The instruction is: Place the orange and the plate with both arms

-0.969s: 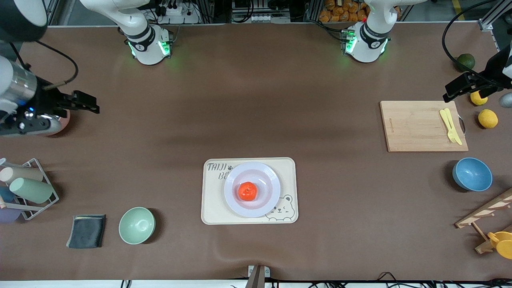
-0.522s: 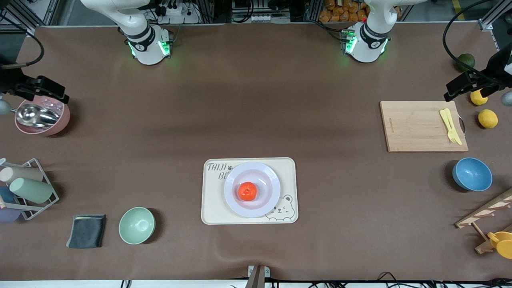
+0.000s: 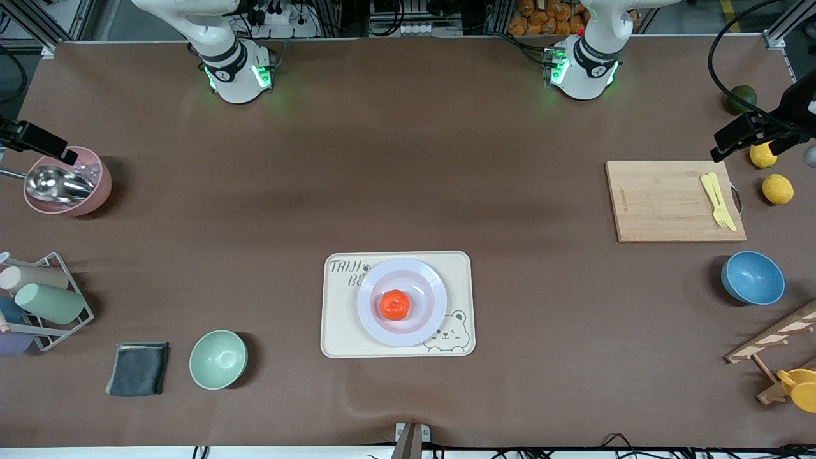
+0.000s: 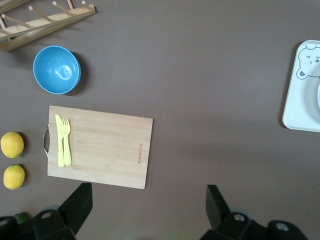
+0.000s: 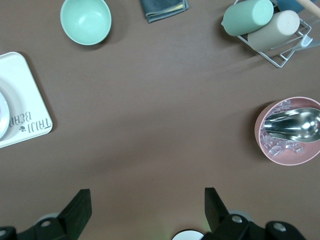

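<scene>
Since a second ago the right hand (image 3: 38, 141) has been pulling away toward its end of the desk (image 3: 408, 159), uncovering the pink bowl (image 3: 67, 182) with its metal scoop. Meanwhile the orange (image 3: 394, 305) is sitting in the middle of the plate (image 3: 401, 302), which is lying on the cream tray (image 3: 396, 304) at mid-desk, so the placing is looking finished. Both hands are hanging wide open and holding nothing, the left hand (image 3: 733, 137) over the cutting board's (image 3: 676, 201) corner beside the lemons (image 3: 777, 189). Only the front view is showing orange and plate whole; both wrist views are showing spread fingers (image 4: 75, 205) and the tray's edge, among other things.
</scene>
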You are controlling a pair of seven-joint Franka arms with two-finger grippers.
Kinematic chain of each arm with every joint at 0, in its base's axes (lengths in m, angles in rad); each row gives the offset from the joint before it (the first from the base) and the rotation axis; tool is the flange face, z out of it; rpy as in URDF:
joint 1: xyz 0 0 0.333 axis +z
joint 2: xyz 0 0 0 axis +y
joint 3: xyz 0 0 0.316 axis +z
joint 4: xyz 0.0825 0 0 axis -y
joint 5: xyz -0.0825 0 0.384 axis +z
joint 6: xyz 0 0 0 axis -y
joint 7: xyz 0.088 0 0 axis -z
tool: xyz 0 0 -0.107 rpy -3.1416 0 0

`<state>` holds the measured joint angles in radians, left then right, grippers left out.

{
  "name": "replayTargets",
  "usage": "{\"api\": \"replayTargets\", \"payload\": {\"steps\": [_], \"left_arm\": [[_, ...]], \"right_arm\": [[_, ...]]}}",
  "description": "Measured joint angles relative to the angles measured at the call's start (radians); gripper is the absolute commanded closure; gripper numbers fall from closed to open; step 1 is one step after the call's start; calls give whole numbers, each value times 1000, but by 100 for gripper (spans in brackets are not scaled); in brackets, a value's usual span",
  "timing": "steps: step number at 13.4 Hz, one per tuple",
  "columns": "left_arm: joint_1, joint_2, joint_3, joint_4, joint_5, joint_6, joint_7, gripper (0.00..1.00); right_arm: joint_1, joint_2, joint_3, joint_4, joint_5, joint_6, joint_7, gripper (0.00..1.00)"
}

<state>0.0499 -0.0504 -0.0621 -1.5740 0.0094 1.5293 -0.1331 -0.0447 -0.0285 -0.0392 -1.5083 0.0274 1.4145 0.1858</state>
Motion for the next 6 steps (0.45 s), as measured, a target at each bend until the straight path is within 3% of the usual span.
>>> {"api": "replayTargets", "payload": {"steps": [6], "left_arm": [[0,3,0,5,0,0,0,0]], "right_arm": [[8,-34,16,-6,1,-28,-7,0]]}}
